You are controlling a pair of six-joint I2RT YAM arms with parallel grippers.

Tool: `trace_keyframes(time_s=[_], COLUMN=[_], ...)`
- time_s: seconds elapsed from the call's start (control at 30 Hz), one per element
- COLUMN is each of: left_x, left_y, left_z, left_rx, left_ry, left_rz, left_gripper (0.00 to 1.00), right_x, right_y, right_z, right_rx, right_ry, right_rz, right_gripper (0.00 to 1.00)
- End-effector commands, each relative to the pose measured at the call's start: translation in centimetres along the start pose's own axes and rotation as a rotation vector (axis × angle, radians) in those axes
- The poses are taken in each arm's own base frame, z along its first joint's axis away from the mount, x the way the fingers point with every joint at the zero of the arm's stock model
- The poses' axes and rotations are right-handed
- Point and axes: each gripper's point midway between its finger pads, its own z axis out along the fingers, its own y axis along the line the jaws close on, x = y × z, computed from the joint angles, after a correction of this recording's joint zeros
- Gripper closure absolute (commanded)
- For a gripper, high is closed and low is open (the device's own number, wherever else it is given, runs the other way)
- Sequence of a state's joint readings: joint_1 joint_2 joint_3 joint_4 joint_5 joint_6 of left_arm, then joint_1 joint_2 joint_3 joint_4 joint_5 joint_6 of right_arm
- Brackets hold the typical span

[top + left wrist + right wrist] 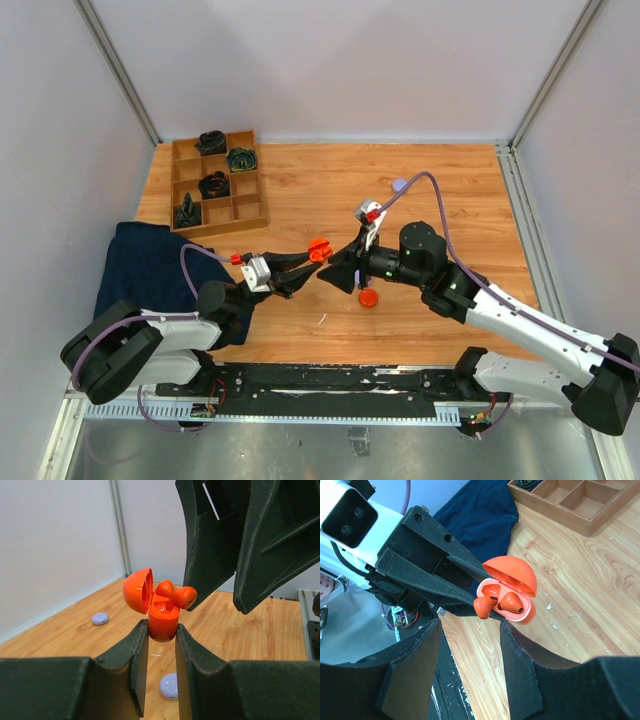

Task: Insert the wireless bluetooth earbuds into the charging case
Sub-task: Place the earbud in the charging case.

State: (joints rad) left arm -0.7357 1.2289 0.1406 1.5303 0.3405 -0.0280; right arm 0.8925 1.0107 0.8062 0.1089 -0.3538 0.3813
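Mount rail [330,385] nearest. Wood table [450,200], pale walls [330,60]; navy cloth [145,265] left, tray [255,215] far left. Left gripper [161,630] clamps open orange case [162,622], raised mid-table. Earbuds [184,596] in case, one askew, unseated. Right gripper [470,627] jaws parted, empty, just right of case, not touching.

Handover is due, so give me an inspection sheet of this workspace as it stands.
Surface: wooden table, lightly specked.
Job's things: orange-red charging case, lid open, held off the table; two earbuds in it, one sticking out over the rim.
Clutter: wooden tray with black coiled bundles; blue cloth; orange-red disc; two lavender discs.
Grippers: left pincer shut on the case; right pincer open, empty, beside the case.
Cables: purple cable along each arm.
Surroundings: pale walls, metal frame posts.
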Motion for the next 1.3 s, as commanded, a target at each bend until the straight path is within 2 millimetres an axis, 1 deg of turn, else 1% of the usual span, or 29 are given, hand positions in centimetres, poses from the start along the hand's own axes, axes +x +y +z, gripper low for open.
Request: trace_keyframes(time_s=[0.0,0.23,0.47,0.67,0.8,0.83,0.87,0.97,1.1,1.27], left_x=[-6.3,-5.9,-5.6,-5.6,-5.4,-5.3,-5.1,-4.6,-3.7,-2.5], left_y=[-0.2,-0.3,-0.3,-0.5,-0.2,-0.2,-0.2,-0.4,-1.0,-2.2], left_z=[0.8,0.9,1.0,0.9,0.7,0.6,0.5,0.4,0.3,0.2], left_rx=[0.012,0.020,0.021,0.031,0.012,0.010,0.009,0.015,0.048,0.122], left_ry=[-0.242,-0.232,-0.224,-0.222,-0.216,-0.211,-0.204,-0.176,-0.116,-0.034], left_rz=[0.078,0.067,0.062,0.057,0.054,0.055,0.053,0.042,0.029,0.033], left_gripper=[1.00,1.00,1.00,1.00,1.00,1.00,1.00,1.00,1.00,1.00], right_x=[-2.0,-2.5,-2.4,-2.5,-3.3,-3.1,-3.5,-3.4,-3.2,-3.3], right_y=[1.8,2.5,3.3,3.5,3.4,3.2,3.2,2.7,2.2,1.0], right_z=[0.3,0.7,1.5,2.1,1.4,1.1,0.8,-0.3,-1.4,-1.8], right_rx=[-0.078,-0.119,-0.162,-0.168,-0.150,-0.137,-0.134,-0.114,-0.120,-0.101], right_ry=[-0.048,-0.053,-0.033,-0.027,-0.028,-0.009,-0.012,0.040,0.122,0.179], right_rz=[-0.026,-0.030,-0.021,-0.016,-0.061,-0.088,-0.117,-0.175,-0.229,-0.263], right_gripper=[0.49,0.50,0.50,0.49,0.48,0.47,0.46,0.41,0.36,0.28])
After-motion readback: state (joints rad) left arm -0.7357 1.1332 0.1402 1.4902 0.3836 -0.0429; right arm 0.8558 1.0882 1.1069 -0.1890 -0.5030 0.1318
